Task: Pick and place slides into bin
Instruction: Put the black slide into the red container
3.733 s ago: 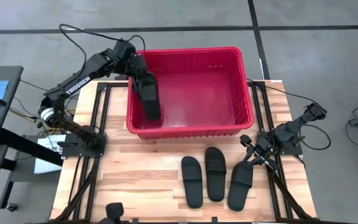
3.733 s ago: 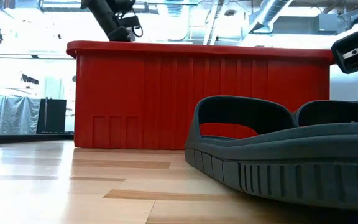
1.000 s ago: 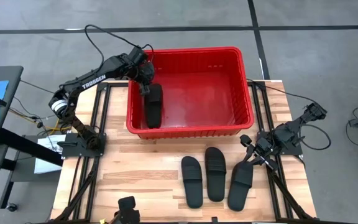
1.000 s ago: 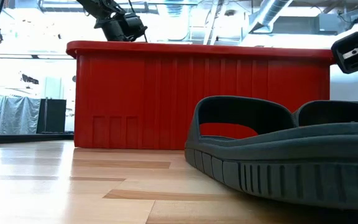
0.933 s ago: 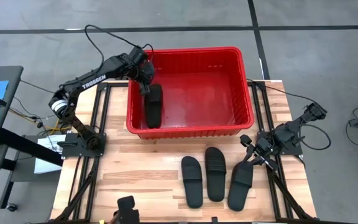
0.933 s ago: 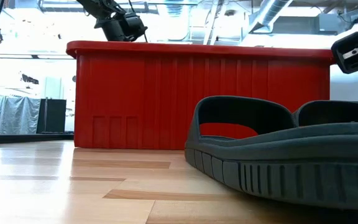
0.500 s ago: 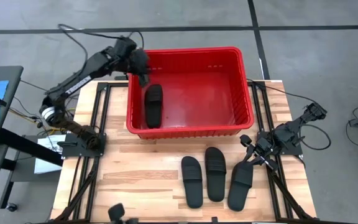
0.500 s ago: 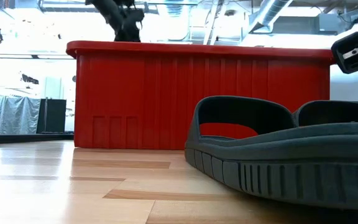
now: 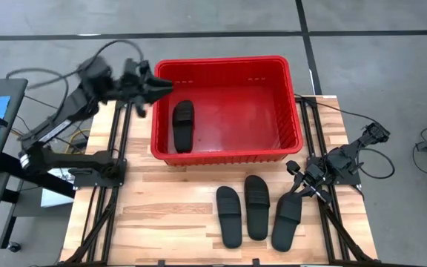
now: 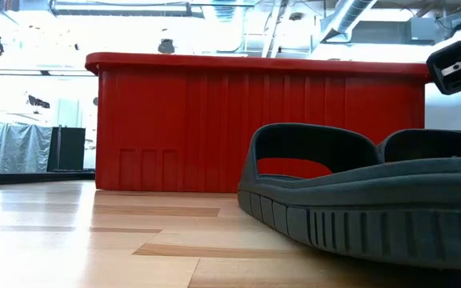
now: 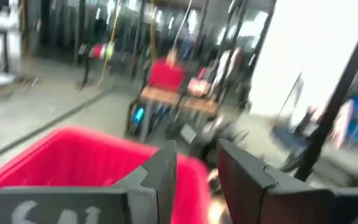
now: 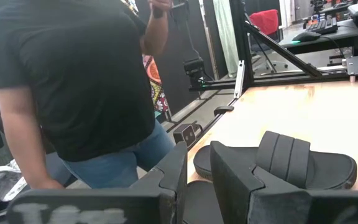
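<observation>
The red bin [image 9: 221,61] stands at the table's far middle. One black slide [image 9: 182,126] lies flat on its floor by the left wall. Three more slides [image 9: 256,208] lie side by side on the wood in front of the bin, soles down; the low view shows them close up [image 10: 358,200]. My left gripper [image 9: 161,84] hovers over the bin's far-left corner, roughly level and pointing right, open, with nothing between its fingers [image 11: 166,177]. My right gripper [image 9: 297,187] waits well above the far end of the rightmost slide [image 9: 288,219], fingers slightly apart with nothing between them.
Black metal arm-base frames run along the table's left [image 9: 113,170] and right [image 9: 332,215] sides. Bare wood lies at the near left [image 9: 154,215]. A person in a black shirt and jeans [image 12: 73,81] stands just beyond the table, seen in the right wrist view.
My left gripper has risen out of the bin and drawn back toward the table's left edge, tipping up from pointing down to about level. The slide it was over stays lying on the bin floor. The right arm has kept still.
</observation>
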Robot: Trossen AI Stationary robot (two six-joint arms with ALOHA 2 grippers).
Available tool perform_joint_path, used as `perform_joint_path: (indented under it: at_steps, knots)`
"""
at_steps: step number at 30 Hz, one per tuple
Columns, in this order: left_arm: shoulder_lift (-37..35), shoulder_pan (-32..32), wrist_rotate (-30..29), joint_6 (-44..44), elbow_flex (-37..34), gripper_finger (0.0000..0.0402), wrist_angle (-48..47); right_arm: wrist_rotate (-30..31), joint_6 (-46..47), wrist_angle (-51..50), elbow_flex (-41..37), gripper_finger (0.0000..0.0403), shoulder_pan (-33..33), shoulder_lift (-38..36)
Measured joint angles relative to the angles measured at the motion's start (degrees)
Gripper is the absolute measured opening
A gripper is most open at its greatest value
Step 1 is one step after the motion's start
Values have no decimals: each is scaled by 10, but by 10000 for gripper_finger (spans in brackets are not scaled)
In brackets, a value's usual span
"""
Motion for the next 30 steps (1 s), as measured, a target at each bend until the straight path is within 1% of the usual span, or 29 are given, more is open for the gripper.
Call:
perform_joint_path:
  at_steps: [2,4,7,13,17,19,23,26,30]
  knots:
    - [-45,-13,-13,-43,-51,104,63,0,0,0,0,63,0,0]
    - [-90,-22,-29,-64,-99,104,101,0,0,0,0,63,0,0]
    - [-154,-32,-52,-65,-157,104,108,0,0,0,0,63,0,0]
    - [-266,-62,-65,-78,-250,104,109,0,0,0,0,63,0,0]
    - [-331,-96,-121,-99,-308,104,116,0,0,0,0,63,0,0]
    - [-359,-115,-155,-112,-342,104,138,0,0,0,0,63,0,0]
    - [-394,-151,-194,-155,-421,104,263,0,0,0,0,63,0,0]
    - [-396,-176,-211,-180,-471,104,362,0,0,0,0,63,0,0]
    - [-388,-205,-222,-195,-510,104,426,0,0,0,0,63,0,0]
